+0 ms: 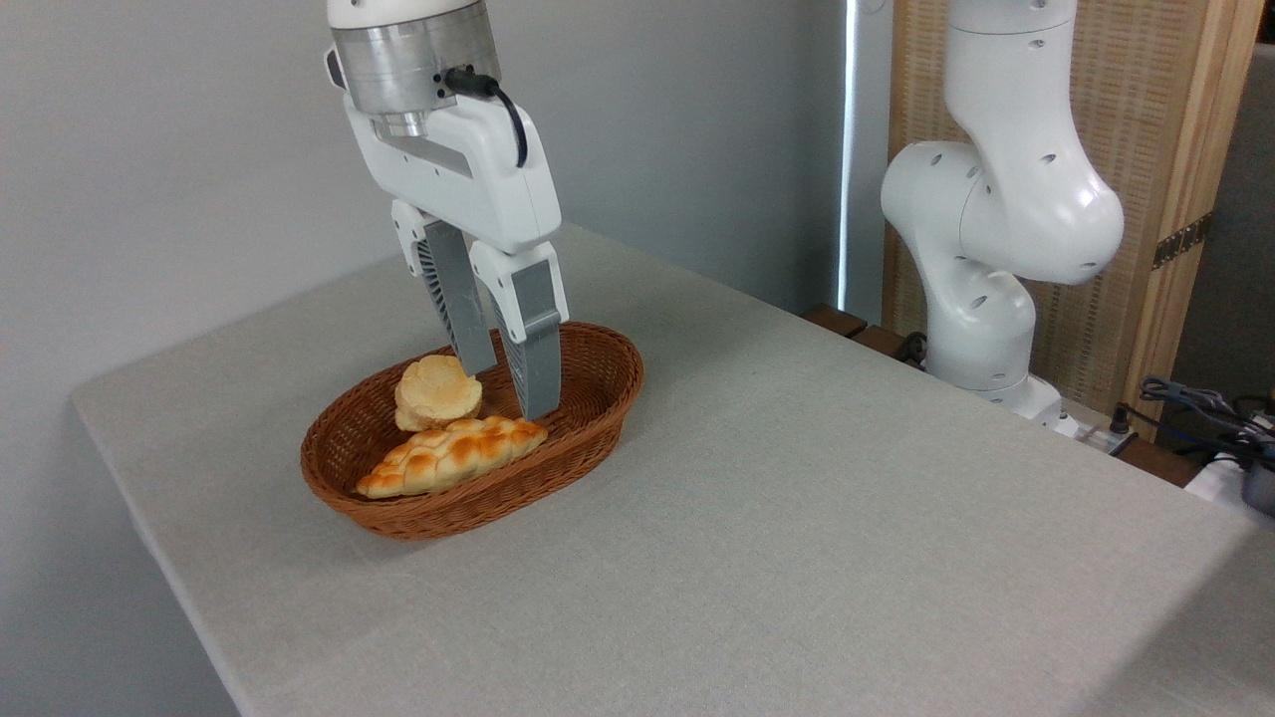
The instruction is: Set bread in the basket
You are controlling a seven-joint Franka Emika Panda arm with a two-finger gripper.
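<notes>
The bread [436, 391], a small round pale-golden bun, rests inside the oval brown wicker basket [608, 383], leaning against its far-left wall. My gripper [508, 390] hangs over the middle of the basket with its fingertips well above the rim. It is open, with a wide gap between the fingers and nothing held. The bun lies just left of the left finger [460, 309], well below it and not touching.
A long braided golden loaf [453, 455] lies in the front of the basket, well below the fingertips. The basket stands on a grey-clothed table [797, 518]. The arm's white base [981, 319] stands at the back right, with cables [1205, 408] beside it.
</notes>
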